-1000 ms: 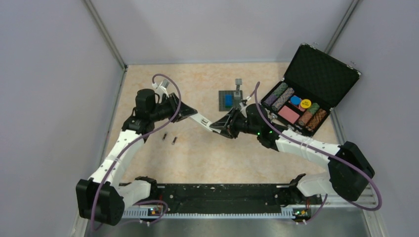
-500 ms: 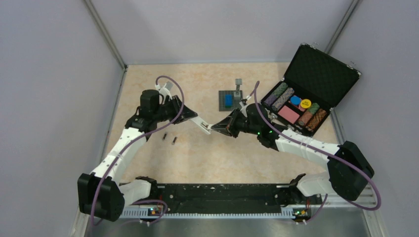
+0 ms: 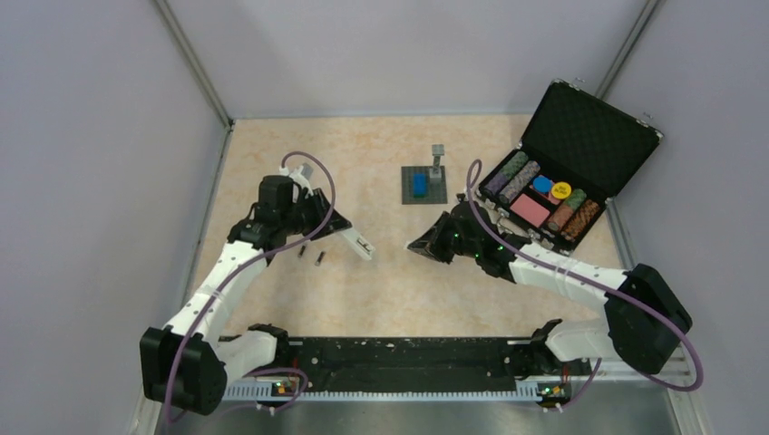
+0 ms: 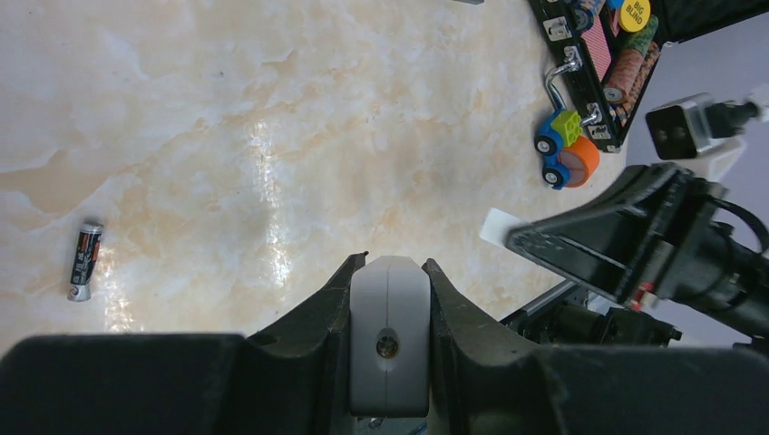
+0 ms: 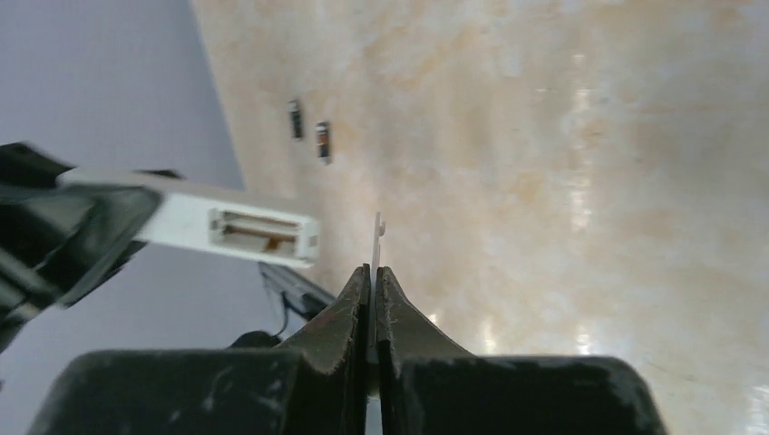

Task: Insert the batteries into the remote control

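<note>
Table (image 3: pixel 390 290): pale marbled top inside a walled pen. Most of the gear lies in its far half, where both arms reach.
Case (image 3: pixel 580 154): far right, lid up, chips (image 3: pixel 526 181) in rows. It has no part in this job and sits well apart from the work.
Baseplate (image 3: pixel 423 184): grey square with a blue block, far centre, idle.
Left gripper (image 3: pixel 337 227): clamped on one end of the remote. The other end juts toward the right arm, I judge so the partner can work on it.
Remote (image 5: pixel 227 228): white bar left of centre, seemingly held clear of the table. The recess in its free end is uncovered and empty.
Right gripper (image 5: pixel 374 269): fingers pressed together on a thin white cover, near the remote's tip but not touching it.
Cover (image 4: pixel 499 227): small flat plate, which I take for the battery door. While it is pinched, that gripper cannot fetch anything.
Batteries (image 3: pixel 319 258): two dark slim cylinders side by side on the table, just beside the left gripper. Neither is loaded.
Top view only: shows both arms' spacing, and the batteries lying nearer the left arm.
Right wrist only: shows the open recess close up, and the cover as a bare edge.
Left wrist only: shows the cover's flat face, the fingers flanking the remote's end, and one battery.
Likely next: park the cover, then pick up a battery.
</note>
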You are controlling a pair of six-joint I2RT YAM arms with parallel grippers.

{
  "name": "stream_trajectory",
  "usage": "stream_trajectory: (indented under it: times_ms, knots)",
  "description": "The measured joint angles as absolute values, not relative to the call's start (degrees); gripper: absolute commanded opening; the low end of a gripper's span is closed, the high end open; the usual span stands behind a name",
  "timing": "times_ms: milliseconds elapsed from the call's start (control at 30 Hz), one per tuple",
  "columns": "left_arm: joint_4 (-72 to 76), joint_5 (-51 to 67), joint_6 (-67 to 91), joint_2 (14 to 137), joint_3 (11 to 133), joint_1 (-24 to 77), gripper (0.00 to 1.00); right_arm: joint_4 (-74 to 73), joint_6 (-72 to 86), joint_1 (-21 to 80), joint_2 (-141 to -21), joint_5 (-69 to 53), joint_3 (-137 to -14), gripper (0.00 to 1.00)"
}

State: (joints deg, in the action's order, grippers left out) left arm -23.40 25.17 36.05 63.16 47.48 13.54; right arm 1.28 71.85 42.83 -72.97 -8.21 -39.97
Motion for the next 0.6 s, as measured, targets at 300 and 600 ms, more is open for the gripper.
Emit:
stream_trajectory:
  times_ms: [300, 600]
  knots:
    - [-25.8, 24.0, 34.6, 58.5, 47.4, 13.5, 0.0, -5.0, 66.4, 42.8, -78.7, -0.4, -37.8, 0.19]
    - [-28.8, 21.1, 34.3, 55.7, 47.4, 13.5, 0.0, -10.4, 62.7, 42.8, -79.8, 5.0, -37.8, 0.44]
